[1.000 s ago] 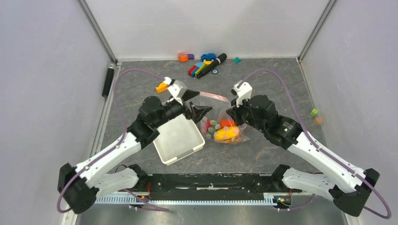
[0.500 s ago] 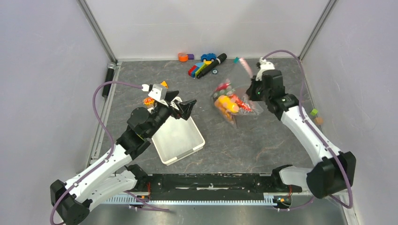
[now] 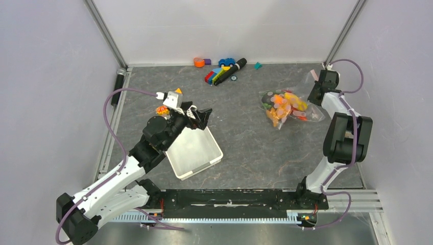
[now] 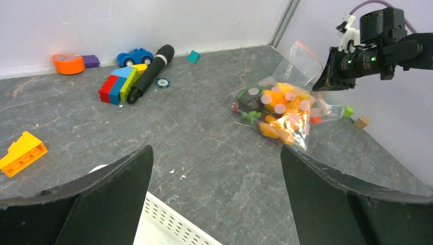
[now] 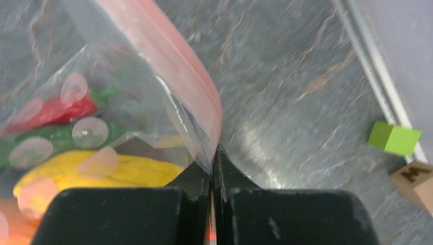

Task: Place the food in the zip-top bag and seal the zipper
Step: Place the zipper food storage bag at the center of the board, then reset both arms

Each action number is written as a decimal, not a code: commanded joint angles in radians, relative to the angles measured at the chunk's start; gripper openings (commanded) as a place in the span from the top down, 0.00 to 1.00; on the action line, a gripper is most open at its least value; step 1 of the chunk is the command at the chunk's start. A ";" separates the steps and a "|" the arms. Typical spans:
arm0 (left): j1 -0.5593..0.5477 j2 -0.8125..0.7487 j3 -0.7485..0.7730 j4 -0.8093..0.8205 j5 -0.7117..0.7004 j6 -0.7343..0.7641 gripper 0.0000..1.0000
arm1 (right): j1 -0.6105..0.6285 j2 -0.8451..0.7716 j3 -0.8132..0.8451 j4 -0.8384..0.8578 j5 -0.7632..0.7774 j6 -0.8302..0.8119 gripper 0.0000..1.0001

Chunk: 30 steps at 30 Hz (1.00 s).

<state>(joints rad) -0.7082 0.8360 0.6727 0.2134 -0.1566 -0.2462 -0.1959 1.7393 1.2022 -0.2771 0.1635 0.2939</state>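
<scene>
The zip-top bag point(image 3: 286, 104) is pinched by the far-outstretched right pincer point(image 5: 215, 153).

Along the far wall of the grey worktop point(image 3: 245, 148): orange tape roll point(image 3: 199, 62), purple block point(image 3: 207, 62), blue toy car point(image 3: 226, 62), teal block point(image 3: 258, 65). Black toy microphone point(image 4: 151, 73) lying against a row of coloured bricks point(image 4: 118, 84), small ring point(image 4: 162, 81) just beside. By the right wall, green cube point(image 5: 394, 138) near brown cube point(image 5: 416, 179). Nearer the front, white slotted basket point(image 3: 194, 152); yellow wedge brick point(image 4: 21, 150) apart from it.
</scene>
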 commanded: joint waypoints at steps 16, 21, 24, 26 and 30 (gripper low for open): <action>0.003 0.005 0.008 -0.092 -0.174 -0.115 0.00 | -0.065 -0.074 0.154 -0.030 0.215 -0.068 0.02; 0.003 -0.006 0.031 -0.207 -0.266 -0.171 0.00 | 0.042 -0.337 -0.114 0.045 0.186 -0.054 0.02; 0.003 -0.019 0.033 -0.269 -0.289 -0.187 0.00 | 0.115 -0.502 -0.273 0.053 0.186 -0.024 0.02; 0.004 -0.030 0.029 -0.303 -0.297 -0.196 0.00 | 0.140 -0.620 -0.406 0.087 0.150 0.014 0.02; 0.004 -0.048 0.023 -0.355 -0.317 -0.206 0.00 | 0.142 -0.793 -0.592 0.103 0.069 0.063 0.02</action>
<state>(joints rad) -0.7082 0.8188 0.6704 -0.0788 -0.4160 -0.3950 -0.0490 1.0592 0.7456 -0.2028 0.2909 0.2871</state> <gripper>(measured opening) 0.994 0.979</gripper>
